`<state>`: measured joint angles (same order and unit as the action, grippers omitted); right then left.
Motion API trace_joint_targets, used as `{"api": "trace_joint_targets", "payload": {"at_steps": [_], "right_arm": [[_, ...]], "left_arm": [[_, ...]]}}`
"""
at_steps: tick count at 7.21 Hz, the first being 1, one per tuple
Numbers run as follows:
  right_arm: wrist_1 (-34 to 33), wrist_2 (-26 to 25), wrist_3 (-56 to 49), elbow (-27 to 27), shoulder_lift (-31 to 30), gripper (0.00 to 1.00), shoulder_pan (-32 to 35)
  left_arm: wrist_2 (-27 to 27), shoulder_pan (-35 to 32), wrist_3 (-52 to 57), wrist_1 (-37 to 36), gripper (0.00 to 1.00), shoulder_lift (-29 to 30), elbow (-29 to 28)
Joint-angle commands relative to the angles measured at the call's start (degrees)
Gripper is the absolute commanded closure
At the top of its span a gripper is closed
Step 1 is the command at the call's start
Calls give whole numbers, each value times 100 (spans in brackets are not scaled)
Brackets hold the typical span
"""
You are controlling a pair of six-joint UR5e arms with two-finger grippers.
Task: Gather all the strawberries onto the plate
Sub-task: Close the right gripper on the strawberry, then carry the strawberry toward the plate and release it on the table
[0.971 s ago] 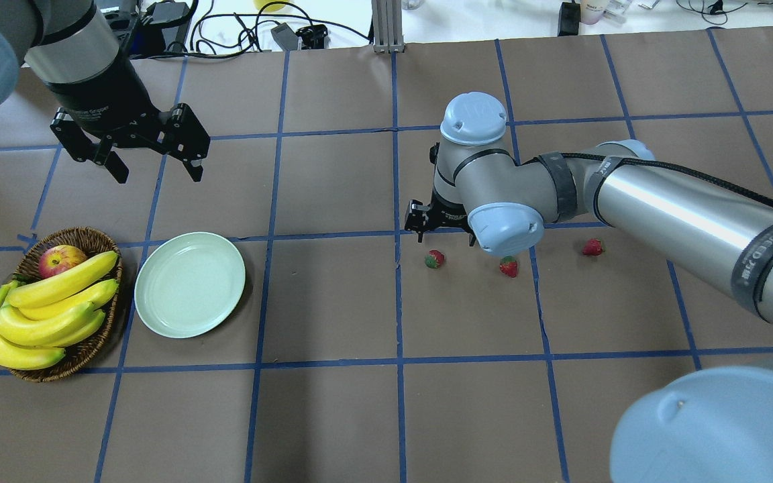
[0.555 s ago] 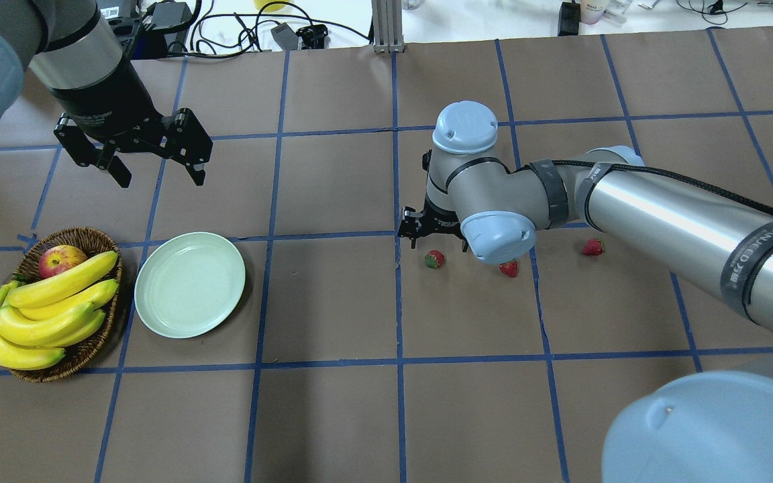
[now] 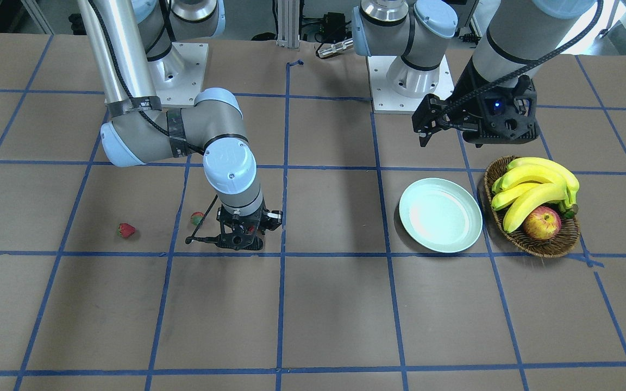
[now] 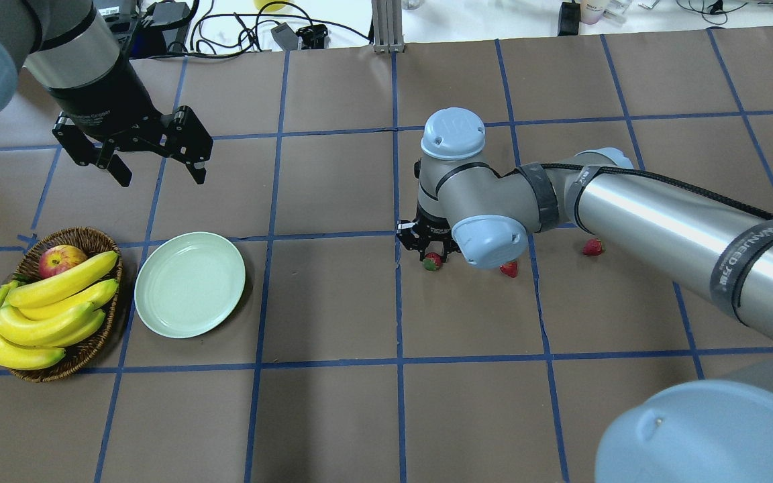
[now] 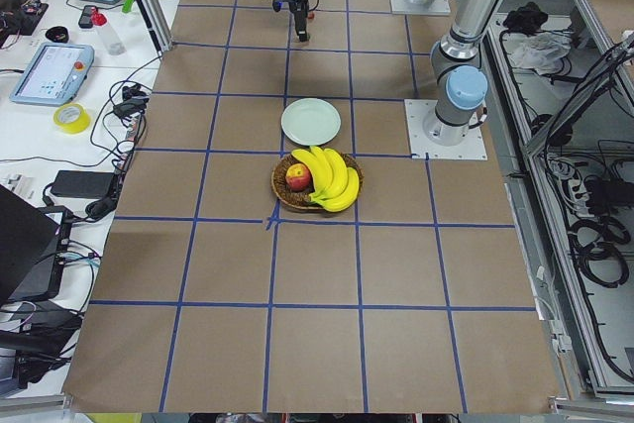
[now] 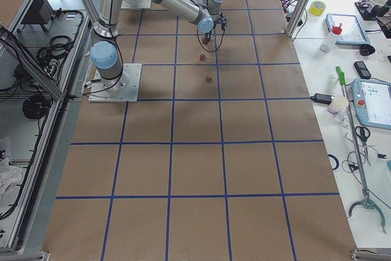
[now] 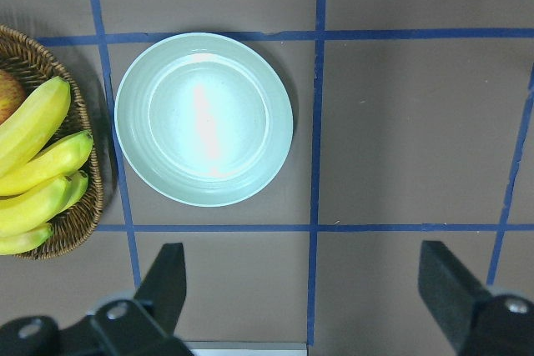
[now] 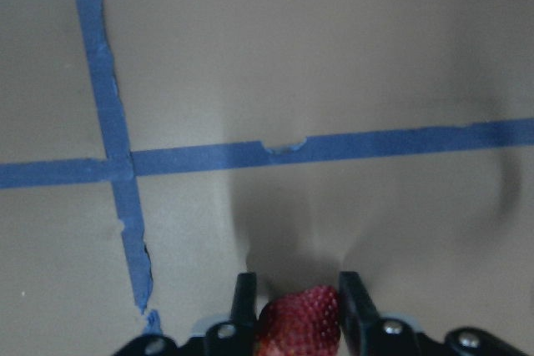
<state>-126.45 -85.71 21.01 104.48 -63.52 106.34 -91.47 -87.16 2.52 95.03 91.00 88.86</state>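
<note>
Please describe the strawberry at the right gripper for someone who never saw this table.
On the table, find the low right gripper. The strawberry sits between its fingers; unlike the other two strawberries, it is nearest the plate.

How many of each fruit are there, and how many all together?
Strawberries: 3
Bananas: 5
Apple: 1
Total: 9 fruits
</note>
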Motion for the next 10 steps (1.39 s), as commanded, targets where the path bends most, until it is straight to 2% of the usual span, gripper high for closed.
{"api": "trace_joint_targets", "payload": {"at_steps": [1,2,3,4,6,8,10], "right_arm": [[111,11,17,-85,-20,85,0],[251,81,200,-433,-54,84,0],[678,595,515,-759,-46,84,114],[665,869,1005,-875,50,81,367],[334,1265,1823,-1174,400,82,859],[174,1276,1906,-1228,639,79,1011],[173,1198,1915,-1184,648,30,1011]], "left_arm": [[-55,6,47,7,0,-30,-10],[-46,6,38,-2,0,-39,-1],[-46,6,20,-2,0,-21,17],[-46,6,20,-2,0,-21,17],[-64,6,73,7,0,-21,26],[-38,23,82,-2,0,67,26],[-46,67,82,-316,0,102,69]]}}
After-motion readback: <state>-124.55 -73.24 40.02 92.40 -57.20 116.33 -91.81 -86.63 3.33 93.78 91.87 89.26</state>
